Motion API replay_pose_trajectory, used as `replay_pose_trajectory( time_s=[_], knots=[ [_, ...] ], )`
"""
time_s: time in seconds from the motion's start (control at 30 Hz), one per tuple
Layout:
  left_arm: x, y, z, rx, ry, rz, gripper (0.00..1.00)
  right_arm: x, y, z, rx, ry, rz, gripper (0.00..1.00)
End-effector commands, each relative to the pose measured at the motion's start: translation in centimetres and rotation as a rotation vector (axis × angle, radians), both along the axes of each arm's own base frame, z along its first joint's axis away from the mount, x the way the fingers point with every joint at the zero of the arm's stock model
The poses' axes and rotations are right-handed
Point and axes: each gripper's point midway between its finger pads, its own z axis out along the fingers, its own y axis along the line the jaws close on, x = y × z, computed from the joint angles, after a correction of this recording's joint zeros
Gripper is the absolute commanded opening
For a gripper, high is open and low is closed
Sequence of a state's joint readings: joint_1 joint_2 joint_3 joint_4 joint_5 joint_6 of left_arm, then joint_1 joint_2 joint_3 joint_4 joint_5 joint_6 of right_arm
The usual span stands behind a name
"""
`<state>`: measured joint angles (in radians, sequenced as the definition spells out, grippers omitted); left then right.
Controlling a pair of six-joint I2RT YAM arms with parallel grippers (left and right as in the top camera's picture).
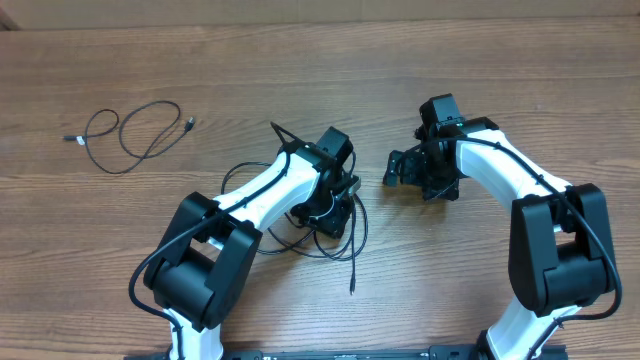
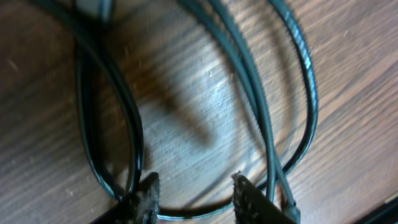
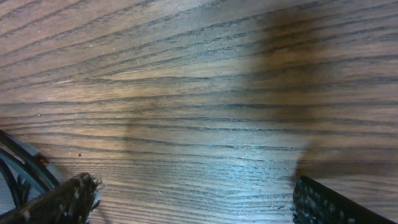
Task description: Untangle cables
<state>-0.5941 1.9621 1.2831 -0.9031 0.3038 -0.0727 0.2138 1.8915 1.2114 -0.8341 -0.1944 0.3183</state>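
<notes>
A tangle of thin black cables (image 1: 345,232) lies on the wooden table at centre, with one end trailing toward the front edge. My left gripper (image 1: 338,205) hovers low over this tangle. In the left wrist view its jaws (image 2: 196,190) are open, with cable loops (image 2: 273,112) spread around them and one strand running across between the fingertips. A separate cable (image 1: 130,135) lies in loose loops at the far left. My right gripper (image 1: 398,170) is open and empty over bare wood just right of the tangle; its jaws (image 3: 196,199) are spread wide, and cable strands (image 3: 18,158) show at the left edge.
The table (image 1: 500,60) is brown wood grain. The two arms' white links and black bases stand at the front, left and right. The two grippers are close together near the table's middle.
</notes>
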Motion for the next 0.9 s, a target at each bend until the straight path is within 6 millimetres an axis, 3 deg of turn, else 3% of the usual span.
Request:
replay_pose_trajectory(
  time_s=[0.0, 0.03, 0.07, 0.4, 0.63, 0.87],
  knots=[
    [0.1, -0.4, -0.1, -0.019, -0.013, -0.017, 0.34, 0.6, 0.0, 0.5, -0.002, -0.02, -0.009, 1.0],
    [0.1, -0.5, 0.0, -0.027, -0.01, -0.015, 0.46, 0.6, 0.0, 0.5, -0.002, -0.02, -0.009, 1.0],
    [0.1, -0.5, 0.0, -0.032, -0.006, -0.014, 0.48, 0.6, 0.0, 0.5, -0.002, -0.02, -0.009, 1.0],
    [1.7, -0.9, 1.8, -0.123, 0.013, 0.034, 0.37, 0.6, 0.0, 0.5, -0.002, -0.02, -0.009, 1.0],
    [2.6, 0.3, 2.2, -0.122, 0.021, 0.071, 0.49, 0.6, 0.0, 0.5, -0.002, -0.02, -0.009, 1.0],
    [1.9, 0.7, 1.5, -0.062, 0.014, 0.049, 0.43, 0.6, 0.0, 0.5, -0.002, -0.02, -0.009, 1.0]
  ],
)
